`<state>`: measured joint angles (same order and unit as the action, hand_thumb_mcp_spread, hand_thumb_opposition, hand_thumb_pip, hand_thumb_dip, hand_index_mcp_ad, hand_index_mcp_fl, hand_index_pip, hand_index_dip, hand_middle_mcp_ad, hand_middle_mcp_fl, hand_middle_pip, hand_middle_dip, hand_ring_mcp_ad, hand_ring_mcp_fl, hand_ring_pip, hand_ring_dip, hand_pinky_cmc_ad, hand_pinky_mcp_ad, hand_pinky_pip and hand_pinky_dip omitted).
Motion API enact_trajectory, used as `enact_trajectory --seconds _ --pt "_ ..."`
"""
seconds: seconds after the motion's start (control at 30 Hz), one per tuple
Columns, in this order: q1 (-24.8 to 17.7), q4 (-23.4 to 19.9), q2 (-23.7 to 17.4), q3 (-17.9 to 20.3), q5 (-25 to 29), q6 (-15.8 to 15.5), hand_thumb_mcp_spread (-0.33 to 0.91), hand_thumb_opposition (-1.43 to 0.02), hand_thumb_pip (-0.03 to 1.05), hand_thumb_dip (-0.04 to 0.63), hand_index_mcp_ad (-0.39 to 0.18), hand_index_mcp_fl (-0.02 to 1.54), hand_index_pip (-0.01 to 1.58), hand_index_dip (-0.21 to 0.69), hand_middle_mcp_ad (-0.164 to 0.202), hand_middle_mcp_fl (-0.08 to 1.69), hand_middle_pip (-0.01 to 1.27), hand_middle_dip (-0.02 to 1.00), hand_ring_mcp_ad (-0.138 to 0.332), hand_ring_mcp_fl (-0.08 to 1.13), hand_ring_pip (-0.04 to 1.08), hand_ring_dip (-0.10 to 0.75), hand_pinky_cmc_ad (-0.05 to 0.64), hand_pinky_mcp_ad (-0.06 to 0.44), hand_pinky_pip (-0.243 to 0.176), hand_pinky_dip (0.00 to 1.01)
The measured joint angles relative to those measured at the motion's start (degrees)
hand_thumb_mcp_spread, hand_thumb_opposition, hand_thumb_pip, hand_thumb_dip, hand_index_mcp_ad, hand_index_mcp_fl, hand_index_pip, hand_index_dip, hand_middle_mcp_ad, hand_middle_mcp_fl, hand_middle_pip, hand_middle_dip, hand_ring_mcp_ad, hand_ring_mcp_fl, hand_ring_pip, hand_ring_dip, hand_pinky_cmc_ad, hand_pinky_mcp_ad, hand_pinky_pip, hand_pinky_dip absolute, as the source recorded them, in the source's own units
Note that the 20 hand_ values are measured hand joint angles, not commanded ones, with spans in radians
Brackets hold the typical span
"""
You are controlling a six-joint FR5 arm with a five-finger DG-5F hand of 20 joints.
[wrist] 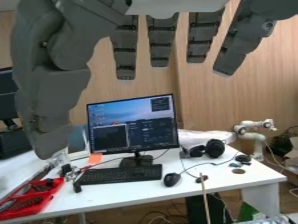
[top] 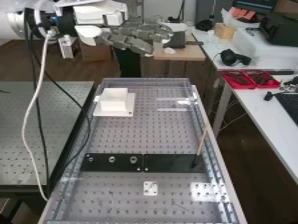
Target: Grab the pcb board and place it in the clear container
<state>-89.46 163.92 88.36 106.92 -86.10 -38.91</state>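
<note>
At the upper left of the high view, the hand [top: 136, 37] is held above the bench's far end, its fingers stretched out and nothing in them. Straight fingers and the thumb of the hand [wrist: 161, 37] hang down in the wrist view. A see-through shape with bright edges [top: 174, 104] is at the bench's far right; I cannot tell if it is the clear container. Nearer the front lies a small white plate with dark holes [top: 151, 188]; whether it is the pcb board I cannot tell.
A white square box [top: 114, 102] stands on a white base at the far left. Black plates [top: 113, 162] cross the bench, with a thin stick [top: 201, 142] rising at their right end. Cables hang at the left. A white desk [top: 266, 112] runs along the right.
</note>
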Motion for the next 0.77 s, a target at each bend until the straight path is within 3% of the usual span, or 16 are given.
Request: enact_trajectory --seconds 0.77 --pt "0.56 -0.24 0.05 0.02 -0.26 0.62 0.47 -0.73 0.27 0.173 -0.101 0.24 0.09 0.435 0.054 0.01 0.14 0.19 0.155 0.01 0.09 0.072 0.367 0.234 -0.08 0.37"
